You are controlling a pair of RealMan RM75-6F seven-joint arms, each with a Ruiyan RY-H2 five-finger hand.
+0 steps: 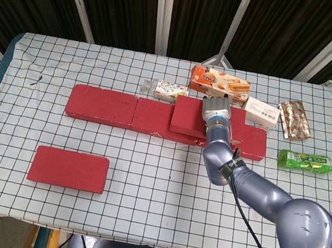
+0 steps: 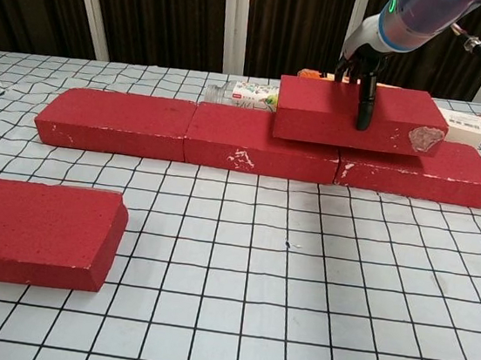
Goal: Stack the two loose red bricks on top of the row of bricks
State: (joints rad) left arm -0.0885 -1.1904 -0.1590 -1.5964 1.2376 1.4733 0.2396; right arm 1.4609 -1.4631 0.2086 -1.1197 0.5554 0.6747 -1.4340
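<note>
Gripping brick (image 2: 319, 111) from above | right hand (image 2: 362, 72) | over row (image 2: 185, 131)

The robot's right arm (image 1: 280, 208) is clad in glossy blue-grey casing with rounded joints. Its right hand (image 1: 215, 107) is silver-grey with dark fingers (image 2: 366, 103). A thin black cable runs along the arm, and a green light glows at the wrist.

Right arm: yours reaches in from the lower right, forearm stretched away from you toward the far side of the bench.
Right hand (image 1: 215, 110): palm down, it grips the red brick (image 2: 319, 111) from above.
Fingers (image 2: 365, 103): one dark finger hangs down the near face.
Left hand: out of sight in the chest view, a dark fingertip showing at the left edge of the head view.
</note>
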